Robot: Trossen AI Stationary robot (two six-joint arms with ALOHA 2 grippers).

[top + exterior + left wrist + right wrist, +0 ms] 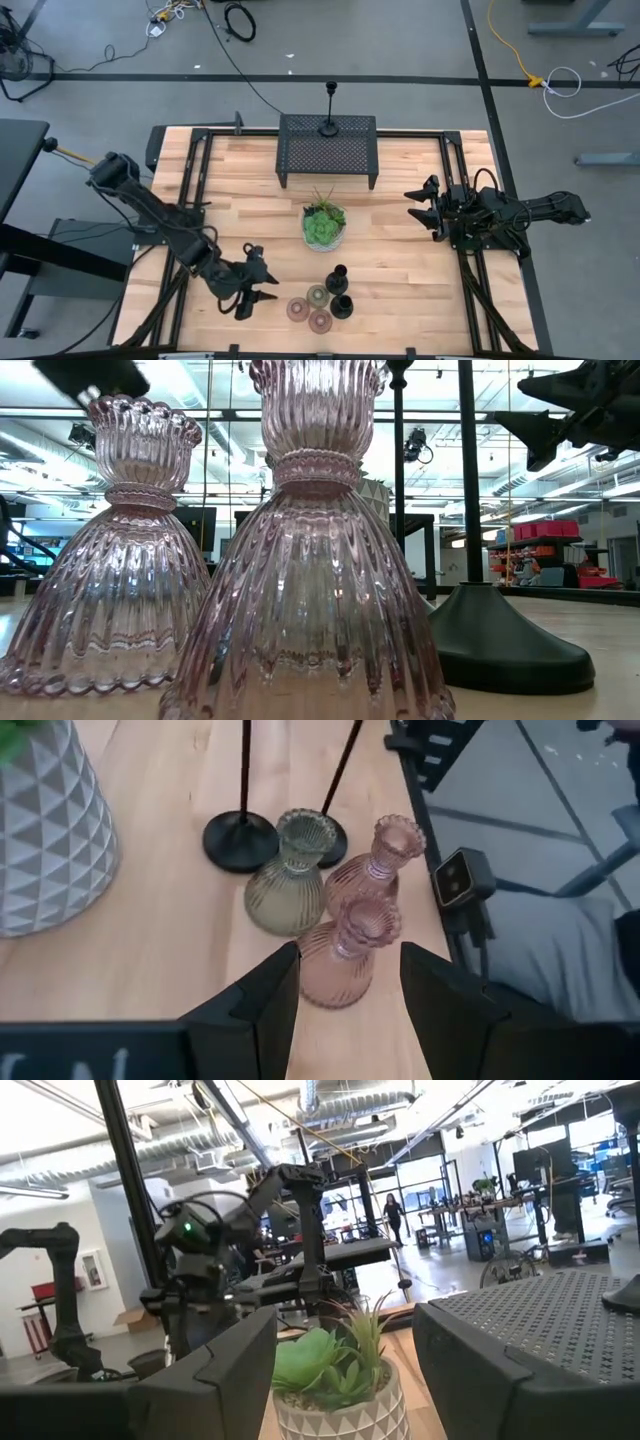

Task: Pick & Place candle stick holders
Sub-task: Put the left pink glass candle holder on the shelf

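Note:
Three ribbed glass candle stick holders stand in a cluster near the table's front edge: two pink [298, 310] [320, 321] and one greenish [318, 295]. Two black candlesticks [337, 278] [342, 305] stand on their round bases just right of them. A third black candlestick [328, 128] stands on the mesh rack [327, 148]. My left gripper [268, 285] is open, left of the cluster and pointing at it. In the left wrist view the nearest pink holder [345, 955] shows just ahead between the left gripper's [350, 965] fingers, untouched. My right gripper [412, 208] waits open at the table's right side.
A green plant in a white patterned bowl [324, 228] stands mid-table, behind the cluster. The black mesh rack sits at the far centre. Black rails [190, 200] run along both sides of the wooden table. Bare wood lies between the plant and my right gripper.

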